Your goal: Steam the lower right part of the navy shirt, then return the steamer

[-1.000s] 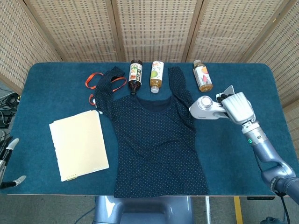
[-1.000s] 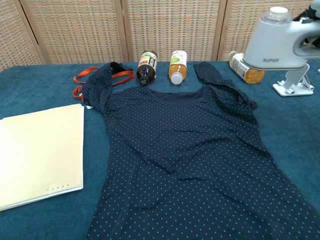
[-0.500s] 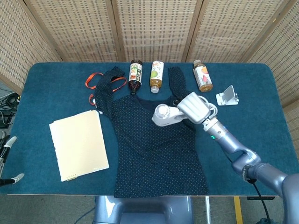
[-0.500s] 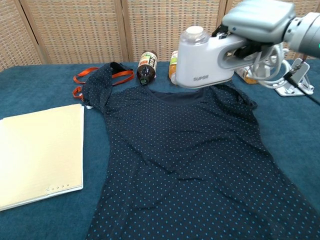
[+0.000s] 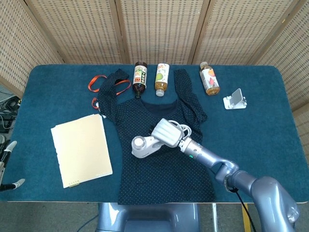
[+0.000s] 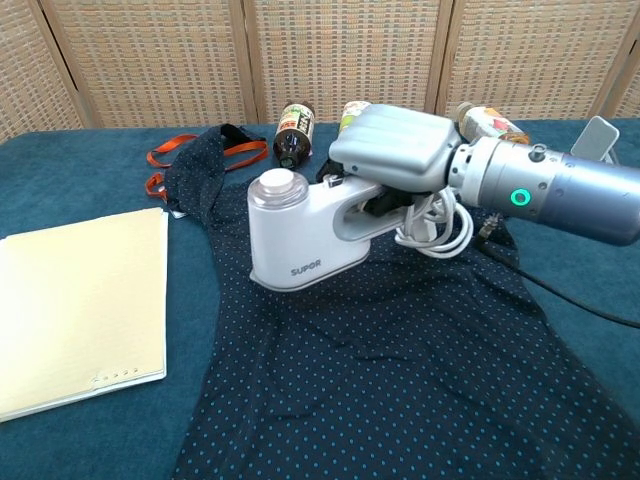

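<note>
The navy dotted shirt (image 5: pixel 164 169) (image 6: pixel 400 390) lies flat in the middle of the blue table, neck toward the bottles. My right hand (image 5: pixel 167 132) (image 6: pixel 393 146) grips the handle of the white steamer (image 5: pixel 144 146) (image 6: pixel 300 235) and holds it over the shirt's middle, a little left of centre, with its head pointing left. A coil of white cord (image 6: pixel 437 228) hangs beside the hand. The small white stand (image 5: pixel 234 99) (image 6: pixel 598 134) sits at the right, bare. Only the fingertips of my left hand (image 5: pixel 9 164) show at the far left edge, off the table.
Three bottles (image 5: pixel 162 77) lie in a row behind the shirt's collar. An orange strap (image 5: pixel 96 82) lies by the left sleeve. A cream notepad (image 5: pixel 81 149) (image 6: pixel 75 305) takes up the left front of the table.
My right arm has carried the steamer from beside the stand at the right, leftward and toward the front, and lower, to over the shirt's middle. The left hand has barely moved.
</note>
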{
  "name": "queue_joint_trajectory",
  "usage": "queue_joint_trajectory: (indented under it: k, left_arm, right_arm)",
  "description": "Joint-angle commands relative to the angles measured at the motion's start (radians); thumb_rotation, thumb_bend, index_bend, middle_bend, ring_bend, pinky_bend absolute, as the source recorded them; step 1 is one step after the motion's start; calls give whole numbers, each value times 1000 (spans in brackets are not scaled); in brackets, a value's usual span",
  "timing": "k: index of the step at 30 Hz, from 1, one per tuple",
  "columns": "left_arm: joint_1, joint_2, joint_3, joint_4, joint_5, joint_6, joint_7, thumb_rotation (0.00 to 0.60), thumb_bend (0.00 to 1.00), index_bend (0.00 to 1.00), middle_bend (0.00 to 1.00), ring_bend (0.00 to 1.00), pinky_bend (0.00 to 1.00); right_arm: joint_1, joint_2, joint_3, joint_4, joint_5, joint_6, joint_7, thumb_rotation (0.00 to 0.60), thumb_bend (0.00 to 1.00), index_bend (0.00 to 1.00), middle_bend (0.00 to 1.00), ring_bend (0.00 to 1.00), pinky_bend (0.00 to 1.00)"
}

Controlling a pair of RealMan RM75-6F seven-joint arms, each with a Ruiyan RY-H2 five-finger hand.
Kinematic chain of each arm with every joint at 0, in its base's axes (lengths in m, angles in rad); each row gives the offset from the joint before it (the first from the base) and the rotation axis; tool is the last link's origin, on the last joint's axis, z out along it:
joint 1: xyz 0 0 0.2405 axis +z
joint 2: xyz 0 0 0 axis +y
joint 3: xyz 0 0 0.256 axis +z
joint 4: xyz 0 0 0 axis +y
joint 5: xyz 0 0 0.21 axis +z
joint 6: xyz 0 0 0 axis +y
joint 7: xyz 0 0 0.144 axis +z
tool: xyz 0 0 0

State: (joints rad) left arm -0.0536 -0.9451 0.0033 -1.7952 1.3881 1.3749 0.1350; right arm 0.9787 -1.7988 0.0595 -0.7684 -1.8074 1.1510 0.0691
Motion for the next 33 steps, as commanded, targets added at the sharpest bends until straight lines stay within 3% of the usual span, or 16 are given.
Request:
queue_joint_trajectory:
  k: [1,7,16,33]
  left_arm:
    - [-3,-3,-1,2,-6,-6,6,600,0,0,0,0,0]
    - [-7,-7,-4,1,-16,-8,13,600,0,0,0,0,0]
    - [-10,-9,-4,3,-24,-13,16,600,0,0,0,0,0]
    - [-15,-23,0,7,-31,-18,42,600,0,0,0,0,0]
  right_arm:
    - [13,-82,-10,89,1,4,-4,600,1000,841,680,771,953]
    - [15,-180,-23,234,15,-4,-5,600,1000,841,681,771,952]
    - [-16,-235,-84,379,7,-12,52,600,1000,842,684,775,950]
    - [-92,-193,-154,552,8,7,174,600,1000,841,685,776,927]
